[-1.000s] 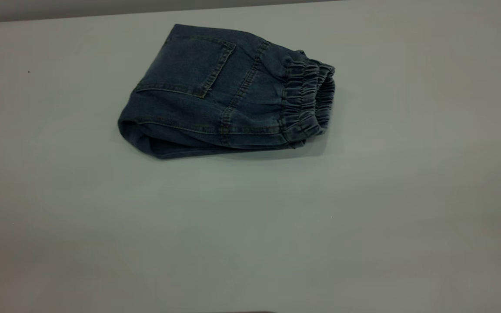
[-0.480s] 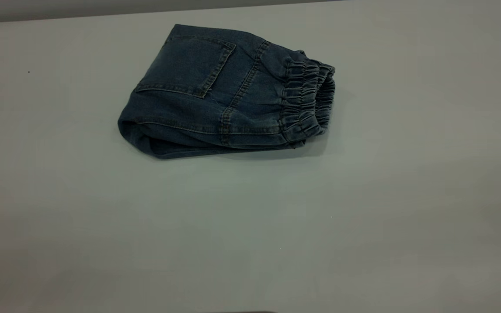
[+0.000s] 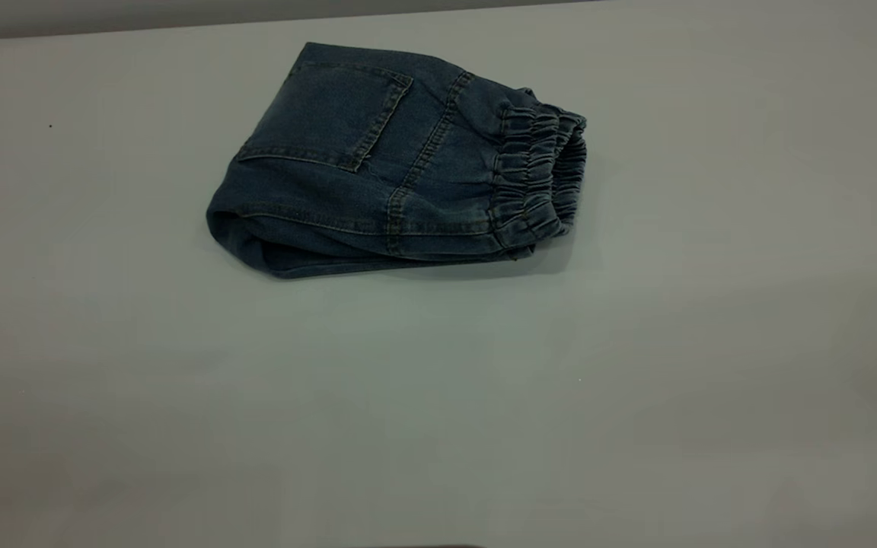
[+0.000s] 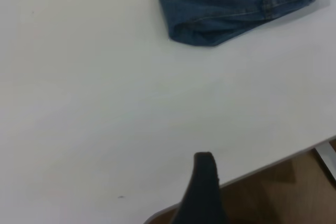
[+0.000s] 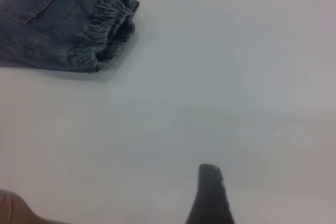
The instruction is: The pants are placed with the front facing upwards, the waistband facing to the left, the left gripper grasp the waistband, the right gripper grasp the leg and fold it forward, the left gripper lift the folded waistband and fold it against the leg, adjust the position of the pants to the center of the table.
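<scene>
**Folds look done, just the centering left**

Starting close in: left end effector (image 4: 202,182) parked high over the near edge of the bench (image 3: 438,418), with only a sliver of it in view. Honestly can't tell whether wide or narrow. Nothing held, as far as can be seen. Same deal with the right end effector (image 5: 210,192): hovering over bare bench, this one partly open, nothing visibly in it. Neither one showing up in the exterior view at all.

Farther out, well apart from both: the pants (image 3: 393,160), lying as a compact denim bundle, back patch pocket (image 3: 332,114) facing up. Rounded folded edge toward the left end effector's side. Puckered waistband (image 3: 537,175) stacked in layers toward the right end effector's side, its opening gaping a bit that way. No leg hem to be seen from here, so presumably tucked underneath.

Judging by that, both folds finished and the job down to the last bit: getting the bundle to the middle of the bench. Sitting toward the far side right now, away from both end effectors, so not quite centered by the look of it.

Next move probably calls for a long reach out, then a gentle drag or nudge back toward the end effectors. Worth going low and flat against the thick folded edge, otherwise a fair chance of peeling the top layer open.

No bins, trays or boxes anywhere, so nothing to report there.
</scene>
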